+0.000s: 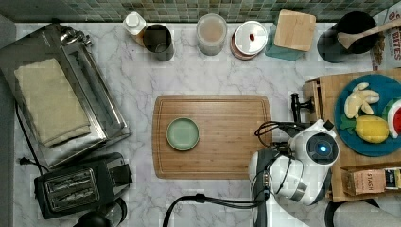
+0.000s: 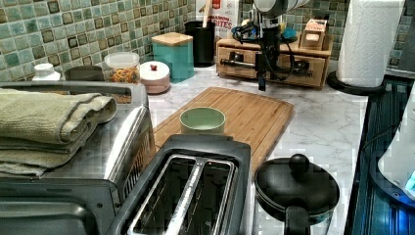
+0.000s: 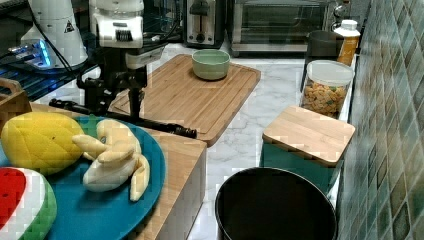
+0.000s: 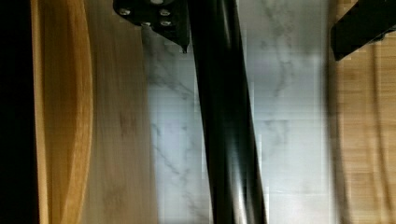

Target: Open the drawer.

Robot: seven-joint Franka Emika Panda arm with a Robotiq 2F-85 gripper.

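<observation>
The drawer (image 1: 313,97) is the light-bamboo front of a wooden box (image 2: 274,51) at the top view's right. Its long black bar handle (image 4: 226,130) (image 3: 160,126) (image 2: 235,62) runs along the front. My gripper (image 4: 259,46) (image 3: 115,114) (image 2: 262,81) hangs over the handle, open, with one finger (image 4: 156,18) close against the bar on the drawer side and the other finger (image 4: 362,25) apart from it on the cutting-board side. In the top view my white wrist (image 1: 314,149) covers the gripper and much of the handle. I cannot tell how far the drawer stands out of the box.
A bamboo cutting board (image 1: 227,142) with a green bowl (image 1: 183,134) lies just beside the handle. A blue plate (image 1: 366,146) of toy fruit sits on the box. Jars (image 1: 211,33) line the back wall. A toaster (image 1: 78,187) and toaster oven (image 1: 61,94) stand at the top view's left.
</observation>
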